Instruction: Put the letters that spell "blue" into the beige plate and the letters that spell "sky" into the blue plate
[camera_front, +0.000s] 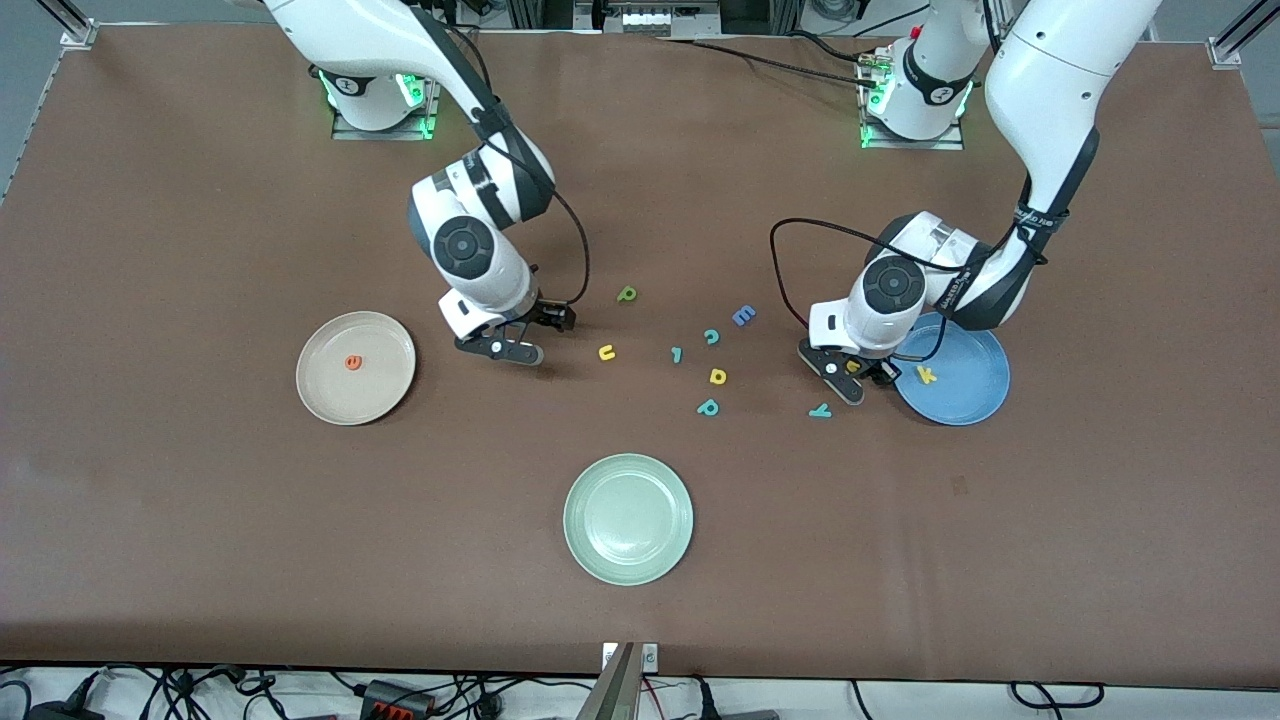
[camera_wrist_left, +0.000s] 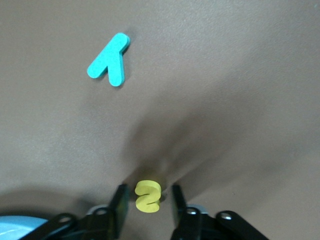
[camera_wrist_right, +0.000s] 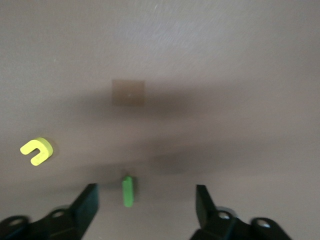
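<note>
Left arm reaching down from its base, wrist bent, left hand (camera_front: 856, 370) low at the brown table (camera_front: 200, 520), just beside the rim of the round medium-blue plate (camera_front: 975, 400). Right arm folded down likewise, right hand (camera_front: 525, 335) low over the table between the round pale beige plate (camera_front: 310, 400) and the small yellow foam u (camera_front: 606, 352).

From the front, only a speck of yellow under the left hand. From the left wrist, a small yellow foam s (camera_wrist_left: 147, 196) standing between the fingers (camera_wrist_left: 120, 205), the jaws drawn narrow with a thin gap on each side. Beside it, apart, the teal foam y (camera_wrist_left: 110, 60).

From the right wrist, jaws wide, with a thin green foam bar (camera_wrist_right: 128, 191) between them touching neither finger; hidden under the hand from the front.

Orange foam e (camera_front: 353, 362) lying in the beige plate. Yellow foam k (camera_front: 927, 374) lying in the blue plate. Green foam p-shape (camera_front: 627, 294) on the table, farther from the front camera than the u.
</note>
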